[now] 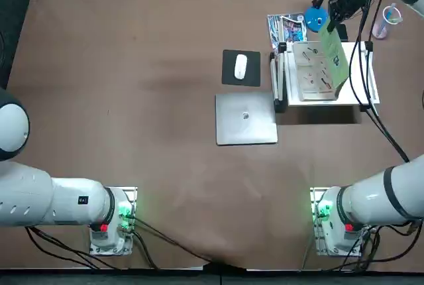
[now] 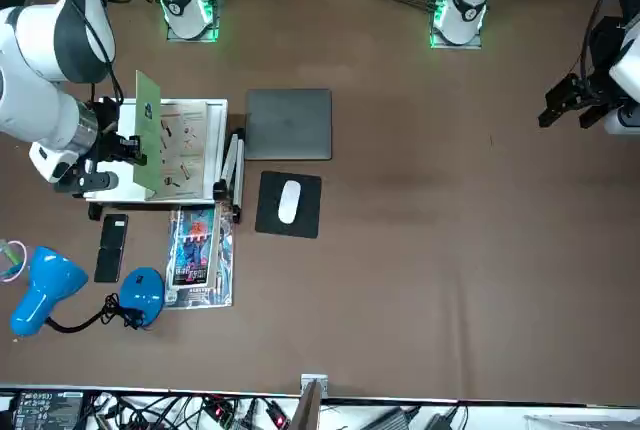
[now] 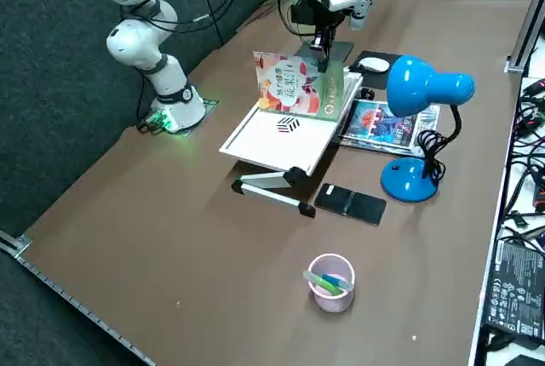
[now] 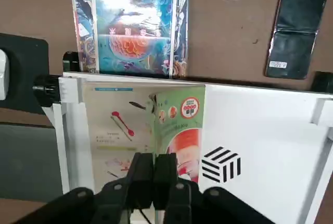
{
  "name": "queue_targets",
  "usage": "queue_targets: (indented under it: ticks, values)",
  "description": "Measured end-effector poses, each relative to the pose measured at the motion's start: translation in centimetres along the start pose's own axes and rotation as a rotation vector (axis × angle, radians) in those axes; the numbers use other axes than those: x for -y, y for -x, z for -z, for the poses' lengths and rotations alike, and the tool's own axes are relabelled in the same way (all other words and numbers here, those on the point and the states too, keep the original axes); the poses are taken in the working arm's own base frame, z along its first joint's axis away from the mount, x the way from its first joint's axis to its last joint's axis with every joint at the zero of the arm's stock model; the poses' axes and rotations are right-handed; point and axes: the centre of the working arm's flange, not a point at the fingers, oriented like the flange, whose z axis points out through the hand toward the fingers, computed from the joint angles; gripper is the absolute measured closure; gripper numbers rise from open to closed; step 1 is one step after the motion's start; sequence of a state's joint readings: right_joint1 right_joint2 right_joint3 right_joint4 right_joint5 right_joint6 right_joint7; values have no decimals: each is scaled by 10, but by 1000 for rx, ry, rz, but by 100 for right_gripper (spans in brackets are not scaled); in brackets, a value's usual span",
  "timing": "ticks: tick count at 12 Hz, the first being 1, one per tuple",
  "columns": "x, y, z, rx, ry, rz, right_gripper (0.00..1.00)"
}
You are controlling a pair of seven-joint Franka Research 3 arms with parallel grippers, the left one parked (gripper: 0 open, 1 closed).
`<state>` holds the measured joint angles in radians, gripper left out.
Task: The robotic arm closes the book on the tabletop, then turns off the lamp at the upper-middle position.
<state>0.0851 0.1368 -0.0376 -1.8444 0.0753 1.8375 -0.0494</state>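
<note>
The book (image 1: 317,73) lies on a white stand (image 1: 361,93) at the far right of the tabletop (image 1: 132,99). Its green cover (image 3: 298,85) stands half raised, nearly upright over the illustrated pages (image 4: 114,130). The robotic arm's right gripper (image 4: 153,174) is shut on the cover's free edge, seen from above as the gripper (image 1: 331,25) over the book. The lamp (image 3: 419,85), blue with a round base (image 3: 409,180) and a black gooseneck, stands just beyond the stand, its base (image 1: 315,18) near the table's far edge.
A blue glossy magazine (image 1: 288,28) lies by the lamp. A black phone (image 3: 351,204) rests beside the stand. A grey laptop (image 1: 245,119) and a white mouse (image 1: 240,66) on a black pad sit left of the stand. A pink-tinted cup (image 3: 330,281) holds pens.
</note>
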Motion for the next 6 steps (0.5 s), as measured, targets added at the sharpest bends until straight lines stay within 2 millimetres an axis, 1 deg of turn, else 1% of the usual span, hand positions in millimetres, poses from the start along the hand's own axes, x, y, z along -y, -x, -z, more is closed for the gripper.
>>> queue_targets:
  ticks: [3,6]
  values:
    - [6,0,-2,5,4,-9,98]
    - [5,0,-3,7,22,-5,98]
